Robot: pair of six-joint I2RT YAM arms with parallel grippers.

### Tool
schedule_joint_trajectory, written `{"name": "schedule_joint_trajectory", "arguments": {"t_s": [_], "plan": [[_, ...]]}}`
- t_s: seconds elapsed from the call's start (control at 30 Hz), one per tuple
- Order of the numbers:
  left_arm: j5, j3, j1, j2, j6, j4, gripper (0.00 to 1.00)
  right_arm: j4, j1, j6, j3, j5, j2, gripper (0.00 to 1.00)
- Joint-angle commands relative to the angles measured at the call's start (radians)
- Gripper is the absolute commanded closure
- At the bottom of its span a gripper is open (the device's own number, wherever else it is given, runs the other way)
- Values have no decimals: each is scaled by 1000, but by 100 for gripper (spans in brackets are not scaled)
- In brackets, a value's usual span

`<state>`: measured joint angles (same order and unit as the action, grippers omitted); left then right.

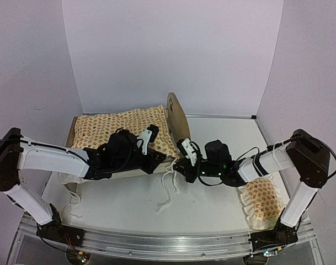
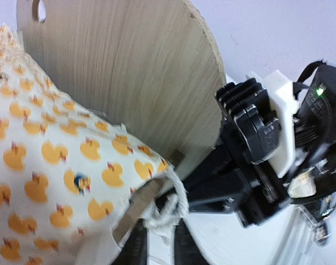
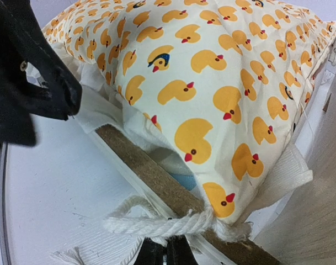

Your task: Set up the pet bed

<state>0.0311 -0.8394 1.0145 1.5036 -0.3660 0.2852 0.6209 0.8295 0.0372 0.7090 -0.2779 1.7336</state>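
Quilt [image 1: 123, 130] covers the bed [image 1: 177, 118] at centre left. Pillow [image 1: 262, 201] lies lower right, not yet placed. Left gripper [image 2: 161, 245] is slightly parted near the cord [image 2: 170, 212]. Right gripper [image 3: 166, 251] is closed; whether it holds anything is unclear.

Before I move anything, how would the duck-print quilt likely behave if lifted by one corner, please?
The duck-print quilt looks puffy and creased, so it would probably sag and fold. It seems light for its bulk. The white cord at its corner crosses the wooden side rail, so it might snag.

A duck-print quilt [image 1: 123, 130] lies left; a matching pillow [image 1: 262, 203] rests on the table [image 1: 212, 215], right.
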Motion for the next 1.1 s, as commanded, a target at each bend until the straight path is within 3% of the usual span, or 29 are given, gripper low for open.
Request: {"name": "schedule_joint_trajectory", "arguments": {"t_s": [0.0,0.33,0.53,0.8,1.07], "plan": [[72,-123,-1,75,207,-39,91,27,-4,2,60,-30,-14,100],[-42,-197,-1,141,443,-119,95,17,-3,11,75,-50,-9,100],[-91,-241,1,170,461,-183,95,16,-4,13,82,-53,-15,100],[-106,-255,1,179,464,-226,86,11,-4,8,90,-56,-13,100],[-26,-306,1,232,446,-233,83,28,-4,-3,92,-115,-6,100]]}}
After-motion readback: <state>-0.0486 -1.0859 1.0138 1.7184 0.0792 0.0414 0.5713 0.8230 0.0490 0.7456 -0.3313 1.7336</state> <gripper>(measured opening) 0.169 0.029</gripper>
